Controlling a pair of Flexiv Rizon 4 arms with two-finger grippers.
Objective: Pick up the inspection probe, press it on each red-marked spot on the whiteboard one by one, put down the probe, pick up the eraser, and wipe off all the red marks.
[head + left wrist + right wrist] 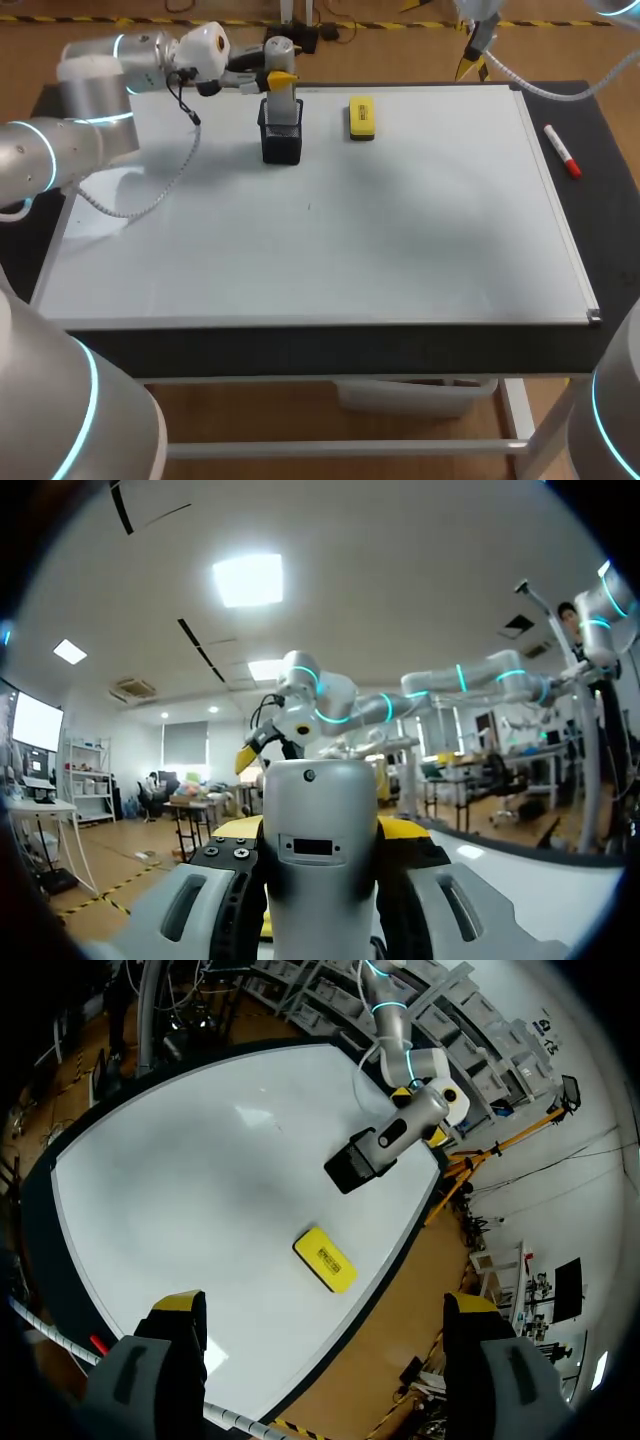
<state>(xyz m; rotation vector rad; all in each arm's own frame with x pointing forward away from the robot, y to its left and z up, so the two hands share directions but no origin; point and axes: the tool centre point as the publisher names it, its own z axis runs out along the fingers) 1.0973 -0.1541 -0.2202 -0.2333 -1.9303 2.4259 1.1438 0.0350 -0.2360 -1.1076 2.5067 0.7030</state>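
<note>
The inspection probe [281,97], a grey handle, stands upright in a black holder [282,140] at the far left of the whiteboard [330,240]. My left gripper [279,77] is shut on the probe's top; in the left wrist view the grey probe [318,800] fills the space between the yellow tips of the left gripper [320,832]. The yellow eraser [361,117] lies on the board to the right of the holder. My right gripper [325,1305] hangs open and empty high over the board's far right part, to the right of the eraser [324,1258]. No red marks show on the board.
A red marker [562,151] lies on the dark table strip [600,200] beside the board's right edge. From the left arm a white cable [150,195] loops down over the board's left part.
</note>
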